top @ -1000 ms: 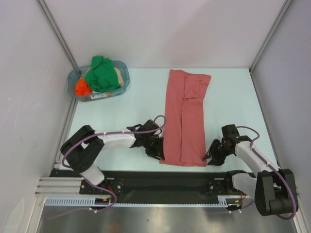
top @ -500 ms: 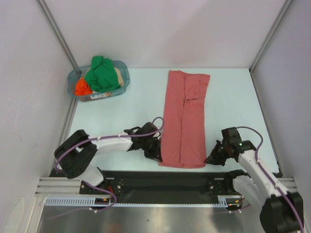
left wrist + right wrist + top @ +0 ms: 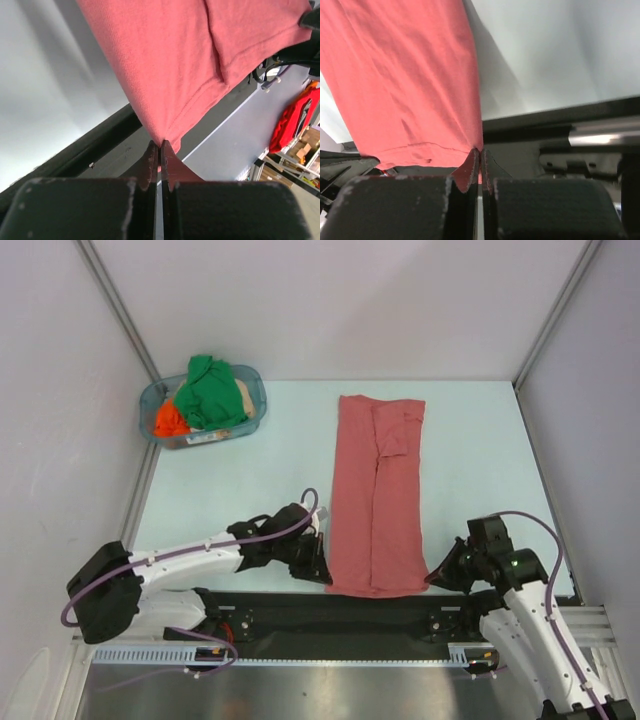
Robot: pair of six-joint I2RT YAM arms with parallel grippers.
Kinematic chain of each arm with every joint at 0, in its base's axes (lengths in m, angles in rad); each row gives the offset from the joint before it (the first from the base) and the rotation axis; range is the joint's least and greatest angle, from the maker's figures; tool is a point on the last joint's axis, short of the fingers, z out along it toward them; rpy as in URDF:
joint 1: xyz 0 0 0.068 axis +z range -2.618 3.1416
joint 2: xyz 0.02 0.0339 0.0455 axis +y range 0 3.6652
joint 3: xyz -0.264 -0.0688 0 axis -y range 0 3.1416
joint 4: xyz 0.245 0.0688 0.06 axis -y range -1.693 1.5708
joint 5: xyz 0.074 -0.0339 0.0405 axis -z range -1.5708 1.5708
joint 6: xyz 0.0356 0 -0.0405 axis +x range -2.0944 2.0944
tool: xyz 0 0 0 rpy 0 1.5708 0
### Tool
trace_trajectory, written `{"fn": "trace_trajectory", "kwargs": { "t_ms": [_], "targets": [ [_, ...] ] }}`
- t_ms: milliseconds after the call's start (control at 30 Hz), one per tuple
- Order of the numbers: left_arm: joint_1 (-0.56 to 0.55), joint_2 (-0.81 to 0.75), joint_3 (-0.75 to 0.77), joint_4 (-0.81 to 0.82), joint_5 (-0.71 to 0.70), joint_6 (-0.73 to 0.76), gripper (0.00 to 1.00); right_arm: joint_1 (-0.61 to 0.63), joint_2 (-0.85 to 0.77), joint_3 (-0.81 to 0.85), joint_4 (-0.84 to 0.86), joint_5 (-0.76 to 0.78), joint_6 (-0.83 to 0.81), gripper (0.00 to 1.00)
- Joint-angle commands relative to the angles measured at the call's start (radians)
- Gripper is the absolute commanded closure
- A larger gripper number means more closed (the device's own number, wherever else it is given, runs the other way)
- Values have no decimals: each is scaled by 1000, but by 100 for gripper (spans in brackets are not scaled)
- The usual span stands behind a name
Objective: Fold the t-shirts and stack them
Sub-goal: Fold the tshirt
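Now pale table (image 3: pixel 480 460), seen from above, with the red shirt (image 3: pixel 375 500) as a long strip already folded lengthwise, running from the far middle to the near edge. A second ago its near hem lay just short of the black rail (image 3: pixel 330 612); it now reaches over that rail, and the whole strip has slid nearer and lies straighter. The other shirts (image 3: pixel 208 390), green, orange and beige, remain heaped in the tub (image 3: pixel 215 437) at the far left, well apart. Left gripper (image 3: pixel 318 570): jaws, open beside the cloth a second ago, have closed fully on the near left hem corner, as its wrist view confirms (image 3: pixel 160 147). Right gripper (image 3: pixel 480 152): likewise closed on the near right corner. Both arms have drawn back toward their bases. Judged from this, the hem is secured and tensioned, already lifted a little and ready to be carried toward the far end for a crosswise fold.
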Motion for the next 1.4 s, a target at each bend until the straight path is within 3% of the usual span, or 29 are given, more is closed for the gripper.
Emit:
{"fn": "trace_trajectory", "kwargs": {
  "t_ms": [0,133,267,467,600,867,1167,1333,1367],
  "targets": [
    [13,-20,73,-57,-20,1,100,5,43,86,-57,3,17,100],
    [137,100,257,-129,14,90,100,-27,294,235,63,37,-59,100],
    [310,267,513,-156,47,145,100,-159,642,446,163,-15,-206,100],
    [405,644,926,-254,114,219,100,-213,1019,819,213,-53,-311,100],
    [439,769,1052,-266,127,211,99,-253,1238,976,213,-87,-346,100],
    [510,855,1097,-232,143,199,100,-265,1428,1142,212,-130,-377,100],
    [539,959,1187,-237,169,186,100,-265,1543,1208,210,-149,-399,100],
    [542,1016,1238,-255,178,186,86,-267,1588,1260,203,-132,-411,100],
    [545,1027,1268,-267,164,202,81,-270,1602,1274,203,-127,-417,94]
  ]
}}
